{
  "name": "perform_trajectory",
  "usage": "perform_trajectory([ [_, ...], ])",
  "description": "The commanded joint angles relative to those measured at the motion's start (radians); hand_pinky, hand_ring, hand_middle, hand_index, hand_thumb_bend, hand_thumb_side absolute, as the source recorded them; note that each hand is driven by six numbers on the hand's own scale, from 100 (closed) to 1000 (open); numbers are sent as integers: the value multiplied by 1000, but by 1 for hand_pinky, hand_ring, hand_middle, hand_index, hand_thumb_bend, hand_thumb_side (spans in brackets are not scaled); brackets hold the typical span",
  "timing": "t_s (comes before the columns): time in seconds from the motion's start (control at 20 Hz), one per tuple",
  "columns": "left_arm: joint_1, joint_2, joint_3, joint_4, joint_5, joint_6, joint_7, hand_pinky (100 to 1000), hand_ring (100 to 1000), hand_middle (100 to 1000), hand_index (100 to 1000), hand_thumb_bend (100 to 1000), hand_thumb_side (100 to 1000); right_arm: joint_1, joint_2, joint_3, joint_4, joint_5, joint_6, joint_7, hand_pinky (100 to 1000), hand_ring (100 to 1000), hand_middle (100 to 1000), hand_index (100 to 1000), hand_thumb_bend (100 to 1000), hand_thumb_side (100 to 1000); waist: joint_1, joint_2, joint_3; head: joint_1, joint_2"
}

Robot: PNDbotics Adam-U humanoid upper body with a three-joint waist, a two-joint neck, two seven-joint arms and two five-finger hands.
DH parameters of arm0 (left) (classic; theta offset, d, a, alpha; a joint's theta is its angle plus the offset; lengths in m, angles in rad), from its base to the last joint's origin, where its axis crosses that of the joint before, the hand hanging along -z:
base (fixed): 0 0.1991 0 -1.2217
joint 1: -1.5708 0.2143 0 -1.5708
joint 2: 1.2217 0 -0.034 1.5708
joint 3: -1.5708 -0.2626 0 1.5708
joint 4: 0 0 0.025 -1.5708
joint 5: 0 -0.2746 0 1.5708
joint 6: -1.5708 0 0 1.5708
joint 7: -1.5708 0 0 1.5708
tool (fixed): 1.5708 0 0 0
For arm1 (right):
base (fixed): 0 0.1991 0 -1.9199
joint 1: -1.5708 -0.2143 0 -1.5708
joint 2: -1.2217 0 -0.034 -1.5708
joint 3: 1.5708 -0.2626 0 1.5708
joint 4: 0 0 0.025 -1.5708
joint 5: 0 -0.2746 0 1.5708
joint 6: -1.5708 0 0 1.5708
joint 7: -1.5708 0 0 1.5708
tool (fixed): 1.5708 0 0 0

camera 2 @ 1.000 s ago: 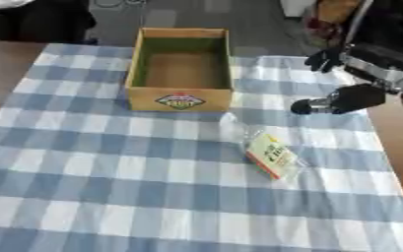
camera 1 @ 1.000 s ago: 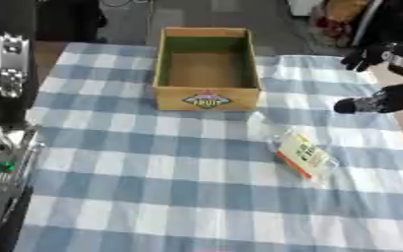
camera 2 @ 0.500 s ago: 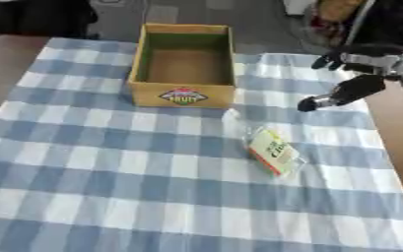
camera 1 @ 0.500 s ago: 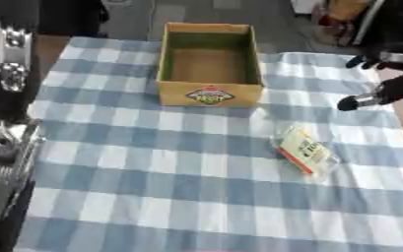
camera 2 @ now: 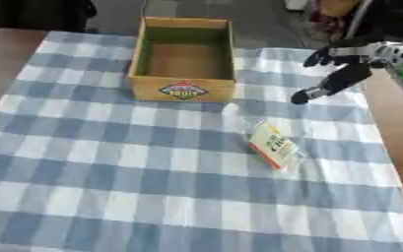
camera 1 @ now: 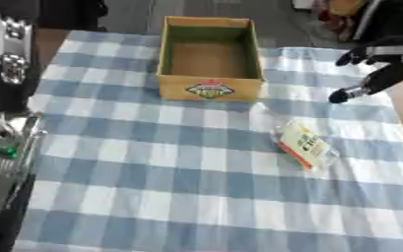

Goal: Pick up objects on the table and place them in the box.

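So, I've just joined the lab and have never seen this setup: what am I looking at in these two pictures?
Both pictures come from a stereo camera in a humanoid robot's head, its left and right eyes looking down at one moment. The table wears a blue and white checked cloth. On it stands an open yellow cardboard box with a green inside, which looks empty. Nearer lies a clear plastic bottle with a yellow and orange label. The black shape at the right is the robot's right hand, fingers fairly straight, above the cloth and holding nothing. The dark metal at the left eye view's left edge is the raised left hand.
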Motion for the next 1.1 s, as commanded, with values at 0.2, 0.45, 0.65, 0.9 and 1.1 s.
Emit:
perform_trajectory([
  [0.2, -8, 19, 0, -17, 3, 0, -2, 734, 674, 798, 918, 321, 876, -46, 8, 16, 13, 3, 7, 46, 1000, 994, 937, 946, 749, 647, 0, -20, 2, 7, 24],
  [0.45, -12, 16, 2, -17, -11, -5, -1, 736, 677, 799, 917, 323, 873, -52, 35, 25, 32, 0, 7, 62, 1000, 999, 930, 929, 747, 655, -1, -20, 5, 6, 38],
  [0.65, -14, 15, 1, -17, -13, -5, 1, 736, 676, 799, 917, 324, 873, -55, 46, 34, 48, -18, 8, 62, 1000, 1000, 929, 929, 745, 657, -3, -18, 8, 7, 39],
  [0.9, -15, 14, -1, -17, -12, -4, -1, 736, 677, 799, 917, 325, 873, -62, 53, 52, 54, -41, 13, 62, 1000, 1000, 927, 931, 733, 665, -4, -20, 9, 7, 39],
  [1.1, -14, 15, -1, -17, -11, -5, -1, 736, 677, 799, 917, 325, 873, -55, 53, 76, 40, -55, 14, 62, 1000, 1000, 929, 931, 728, 663, -5, -22, 9, 0, 22],
])
